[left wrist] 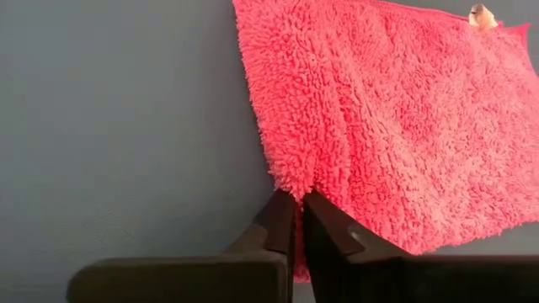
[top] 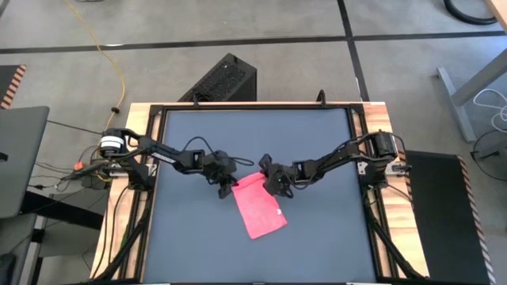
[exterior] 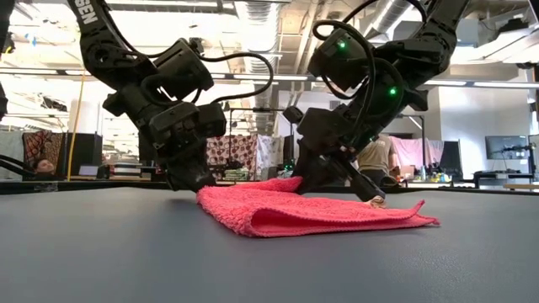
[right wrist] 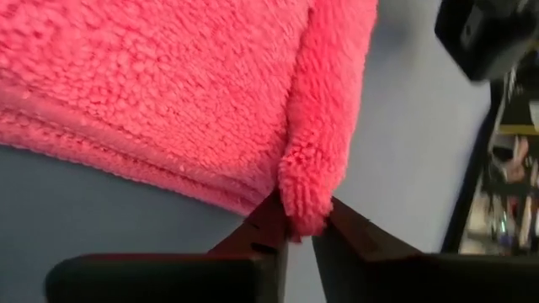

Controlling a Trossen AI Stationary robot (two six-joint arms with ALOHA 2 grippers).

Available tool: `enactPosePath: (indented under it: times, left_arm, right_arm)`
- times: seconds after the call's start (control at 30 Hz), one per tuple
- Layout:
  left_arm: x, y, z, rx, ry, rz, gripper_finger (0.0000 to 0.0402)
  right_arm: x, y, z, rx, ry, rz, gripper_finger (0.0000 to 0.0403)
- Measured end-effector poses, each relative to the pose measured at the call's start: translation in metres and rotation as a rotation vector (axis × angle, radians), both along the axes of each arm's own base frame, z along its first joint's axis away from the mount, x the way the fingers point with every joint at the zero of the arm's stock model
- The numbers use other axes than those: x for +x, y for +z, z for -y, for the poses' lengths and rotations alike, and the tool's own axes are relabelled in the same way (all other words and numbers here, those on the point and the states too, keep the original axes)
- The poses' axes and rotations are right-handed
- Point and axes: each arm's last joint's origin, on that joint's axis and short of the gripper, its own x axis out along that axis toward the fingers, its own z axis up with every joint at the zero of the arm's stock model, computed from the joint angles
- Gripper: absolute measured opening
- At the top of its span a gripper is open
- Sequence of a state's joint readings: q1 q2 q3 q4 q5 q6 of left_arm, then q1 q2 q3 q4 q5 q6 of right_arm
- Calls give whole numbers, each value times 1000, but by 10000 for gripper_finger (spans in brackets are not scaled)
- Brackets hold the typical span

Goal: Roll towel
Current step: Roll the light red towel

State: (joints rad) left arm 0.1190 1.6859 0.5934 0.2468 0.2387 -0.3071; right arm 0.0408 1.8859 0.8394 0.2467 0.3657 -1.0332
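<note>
Dark grey tabletop (top: 198, 142) fills the middle of our overhead shot, and near its middle lies the pinkish-red towel (top: 259, 205), folded into a slanted rectangle. We have both arms down at the towel's far short edge, one at each corner. At the corner toward the left arm, the left gripper (top: 224, 188) has its fingers (left wrist: 282, 223) pressed nearly together, pinching the towel's fluffy edge between the tips. At the other corner, the right gripper (top: 269, 180) clamps a small bunched fold of towel between its narrow-set fingers (right wrist: 265, 220). From table height we see that far edge lifted slightly off the surface, the rest lying flat. A tiny white tag (left wrist: 482, 14) sits at the towel's near right corner.
</note>
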Motion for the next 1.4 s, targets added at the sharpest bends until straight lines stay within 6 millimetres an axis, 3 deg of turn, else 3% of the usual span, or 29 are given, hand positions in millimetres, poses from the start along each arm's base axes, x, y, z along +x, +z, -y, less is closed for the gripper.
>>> enactPosePath:
  times: [0.23,0.37,0.47,0.6,0.77,1.0,1.4]
  left_arm:
    - [-1,10,0,73,-37,42,1]
    - [-4,18,0,99,-51,51,0]
    - [-3,26,1,131,-64,41,0]
    - [0,30,7,188,-108,9,0]
    - [5,35,16,270,-133,0,0]
    - [9,41,29,411,-174,-26,0]
    - [9,42,32,458,-188,-47,0]
  right_arm:
    - [-9,17,-6,80,-105,34,124]
    - [-18,38,-3,205,-149,41,154]
    - [-24,49,14,489,-259,77,173]
    - [-19,70,59,1039,-421,286,187]
    - [-17,47,96,1356,-579,278,192]
    - [-4,15,95,1560,-461,170,196]
    - [3,-1,89,1520,-408,172,209]
